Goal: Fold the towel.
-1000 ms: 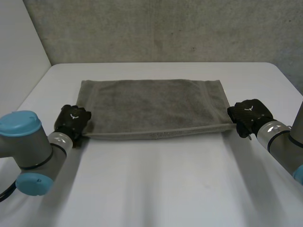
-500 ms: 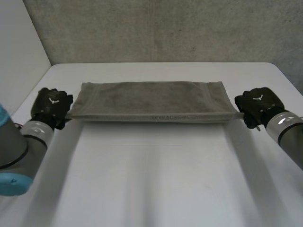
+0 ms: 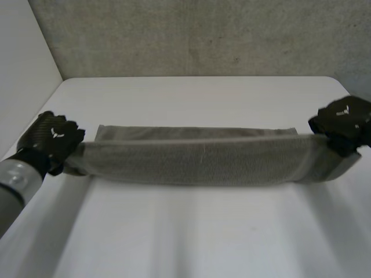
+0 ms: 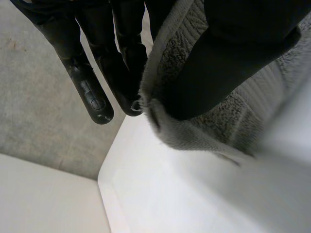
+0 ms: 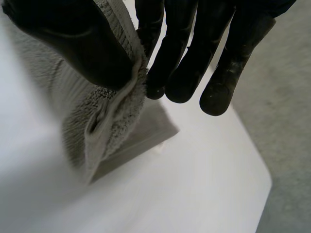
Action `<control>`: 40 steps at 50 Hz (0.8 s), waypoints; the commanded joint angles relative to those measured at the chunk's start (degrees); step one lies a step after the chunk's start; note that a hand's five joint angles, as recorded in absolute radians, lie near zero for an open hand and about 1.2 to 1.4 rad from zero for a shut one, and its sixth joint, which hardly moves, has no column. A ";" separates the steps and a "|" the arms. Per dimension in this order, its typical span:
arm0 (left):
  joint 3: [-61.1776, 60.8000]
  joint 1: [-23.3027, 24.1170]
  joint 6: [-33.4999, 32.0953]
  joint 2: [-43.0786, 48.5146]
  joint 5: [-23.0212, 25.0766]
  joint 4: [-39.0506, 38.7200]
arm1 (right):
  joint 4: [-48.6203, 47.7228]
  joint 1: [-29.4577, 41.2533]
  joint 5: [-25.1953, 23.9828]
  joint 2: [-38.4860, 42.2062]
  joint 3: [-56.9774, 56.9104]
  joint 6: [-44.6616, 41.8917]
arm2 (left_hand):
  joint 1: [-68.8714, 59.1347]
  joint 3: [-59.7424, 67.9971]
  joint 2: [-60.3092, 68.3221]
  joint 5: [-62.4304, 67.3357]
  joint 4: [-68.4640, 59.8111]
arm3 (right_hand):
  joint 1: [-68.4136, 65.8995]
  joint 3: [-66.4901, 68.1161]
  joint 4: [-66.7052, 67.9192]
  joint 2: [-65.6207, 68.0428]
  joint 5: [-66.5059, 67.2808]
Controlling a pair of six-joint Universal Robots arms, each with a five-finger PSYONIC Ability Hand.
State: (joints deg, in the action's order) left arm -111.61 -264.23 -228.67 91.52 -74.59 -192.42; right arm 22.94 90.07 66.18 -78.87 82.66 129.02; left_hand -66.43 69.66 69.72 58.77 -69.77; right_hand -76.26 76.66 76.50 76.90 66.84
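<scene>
Stretching between both hands, the grey terry-cloth towel (image 3: pixel 197 162) hangs over the white table (image 3: pixel 191 243), ridged and doubled lengthwise. The wrist views add the grips: left hand (image 4: pixel 233 53) and right hand (image 5: pixel 180 58) each pinch an end between thumb and fingers.

The white worktop (image 3: pixel 191 231) is a plain matte slab with rounded far corners, and its back edge meets a grey concrete wall (image 3: pixel 191 35). One thing rests on it: a grey towel (image 3: pixel 197 162), stretched crosswise about the middle. Only the towel's far strip lies flat on the surface, while the nearer band is raised above it. In the right wrist view a flat layer with a squared corner lies on the white top
</scene>
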 commanded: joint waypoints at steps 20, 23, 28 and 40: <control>43.23 9.34 2.26 48.39 -13.65 -15.08 | -40.94 11.26 15.37 36.41 -18.14 0.27 | -13.57 10.34 10.28 11.23 -10.23 | -3.74 3.34 3.50 3.10 3.16; 43.85 9.43 2.35 49.10 -13.74 -15.79 | -42.18 11.62 16.35 37.21 -18.59 0.09 | -13.57 10.34 10.28 11.23 -10.23 | -3.74 3.34 3.50 3.10 3.16; 44.73 9.87 2.35 50.95 -14.00 -16.67 | -44.38 11.97 17.75 39.40 -19.82 0.09 | 28.92 -32.14 -32.21 -31.26 32.26 | 51.51 -51.92 -51.76 -52.16 -52.09; 40.96 10.93 2.79 45.52 -14.71 -15.53 | -43.15 12.67 19.07 30.56 -13.33 3.07 | 55.54 -58.77 -58.83 -57.89 58.89 | 66.26 -66.66 -66.50 -66.90 -66.84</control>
State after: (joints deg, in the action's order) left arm -68.03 -253.32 -226.26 141.54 -89.18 -208.55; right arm -21.06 102.33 85.01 -40.66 64.36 129.87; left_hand -11.70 11.51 11.39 2.30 -11.55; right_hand -13.53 13.81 14.72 13.84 3.47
